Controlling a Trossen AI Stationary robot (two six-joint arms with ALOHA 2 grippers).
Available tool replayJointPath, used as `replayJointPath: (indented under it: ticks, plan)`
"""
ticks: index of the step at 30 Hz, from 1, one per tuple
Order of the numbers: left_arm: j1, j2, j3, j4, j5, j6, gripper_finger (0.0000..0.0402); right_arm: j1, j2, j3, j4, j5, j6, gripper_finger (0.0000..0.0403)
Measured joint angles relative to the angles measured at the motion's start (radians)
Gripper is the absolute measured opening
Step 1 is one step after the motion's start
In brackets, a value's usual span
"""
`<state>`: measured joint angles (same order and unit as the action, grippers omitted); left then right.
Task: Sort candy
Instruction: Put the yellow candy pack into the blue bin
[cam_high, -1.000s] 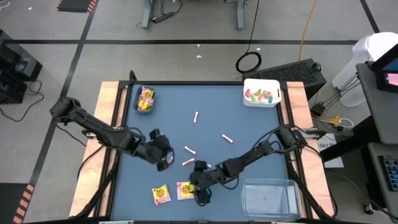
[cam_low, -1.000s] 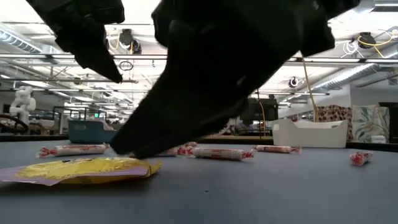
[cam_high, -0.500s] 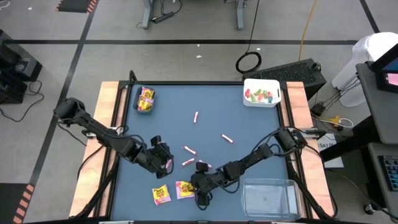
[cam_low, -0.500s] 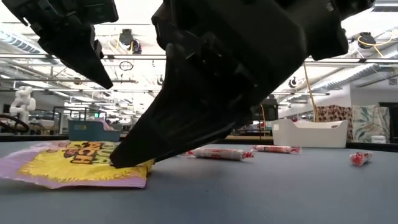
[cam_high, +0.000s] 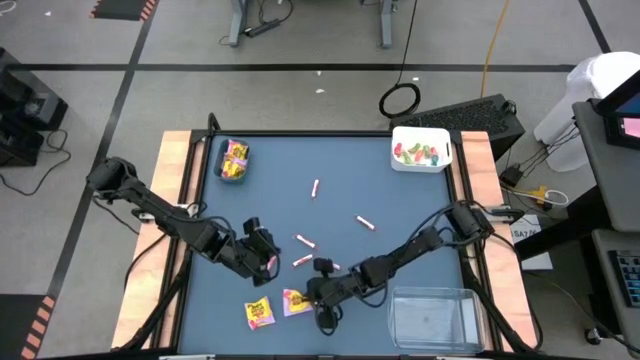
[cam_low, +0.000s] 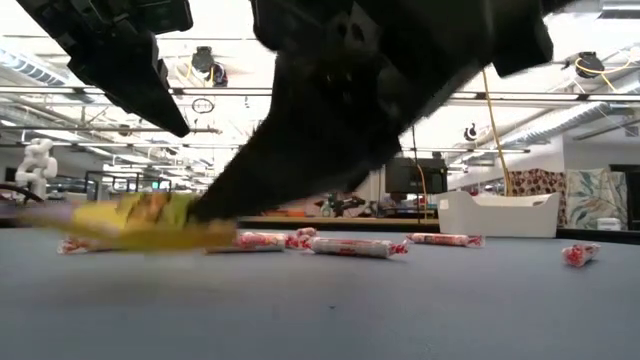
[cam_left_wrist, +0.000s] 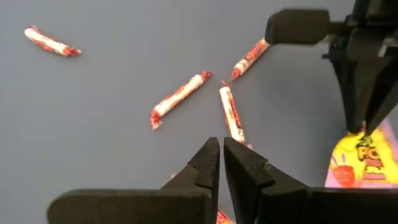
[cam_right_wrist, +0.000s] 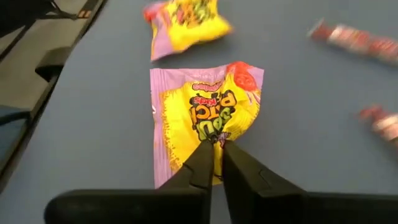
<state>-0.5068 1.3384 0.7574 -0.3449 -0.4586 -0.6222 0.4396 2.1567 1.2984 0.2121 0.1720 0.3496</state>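
My right gripper (cam_high: 303, 298) is shut on a square yellow candy packet with a pink border (cam_right_wrist: 205, 118) near the table's front edge. A second yellow packet (cam_high: 259, 313) lies flat just left of it. Several pink-white candy sticks (cam_high: 304, 241) lie scattered on the blue table top. My left gripper (cam_left_wrist: 221, 152) hovers shut over the sticks at centre left, with one stick (cam_left_wrist: 231, 115) just beyond its fingertips, and it holds nothing. My right gripper pinches a puckered fold of the packet's printed yellow face (cam_right_wrist: 216, 138) between its two fingers. The fingers slant down from the table's right side. In the low view the packet (cam_low: 150, 220) is raised off the table and blurred; whether an edge still touches I cannot tell.
A teal bin (cam_high: 234, 160) holding yellow packets stands at the far left. A white bin (cam_high: 421, 148) with small green and red pieces stands at the far right. A clear bin (cam_high: 432, 315) sits at the near right, close to my right arm.
My right gripper has shut on the yellow packet, which lay flat on the table. The packet has puckered at the pinch and come up off the surface. My left gripper has shifted slightly toward the table's near edge and then kept still.
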Motion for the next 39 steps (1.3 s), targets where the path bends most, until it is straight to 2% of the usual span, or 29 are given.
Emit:
replayJointPath:
  ticks: [7, 14, 19, 22, 25, 32, 35, 39]
  plan:
    - [0.0, 0.0, 0.0, 0.074, -0.036, 0.013, 0.0028, -0.027, -0.129, 0.001, -0.109, 0.009, -0.102, 0.0018]
    - [-0.004, 0.0, 0.0, 0.254, -0.052, 0.185, 0.0028, -0.051, -0.278, 0.002, -0.319, 0.018, -0.175, 0.002]
    - [-0.008, -0.005, 0.0, 0.399, -0.073, 0.303, 0.0038, -0.061, -0.367, 0.002, -0.507, 0.103, -0.188, 0.002]
    - [-0.014, -0.005, 0.0, 0.396, -0.08, 0.399, 0.0064, -0.065, -0.404, 0.002, -0.574, 0.155, -0.209, 0.002]
    - [-0.013, -0.005, 0.0, 0.4, -0.091, 0.47, 0.0111, -0.075, -0.429, 0.002, -0.59, 0.171, -0.233, 0.002]
    - [-0.033, 0.049, 0.0, 0.427, -0.102, 0.868, 0.0234, -0.12, -0.444, 0.002, -0.586, 0.169, -0.309, 0.002]
    - [-0.033, 0.076, 0.0, 0.443, -0.134, 1.043, 0.0259, -0.15, -0.444, 0.002, -0.585, 0.165, -0.317, 0.002]
    - [-0.032, 0.114, 0.0, 0.43, -0.212, 1.239, 0.0263, -0.18, -0.444, 0.002, -0.588, 0.163, -0.331, 0.002]
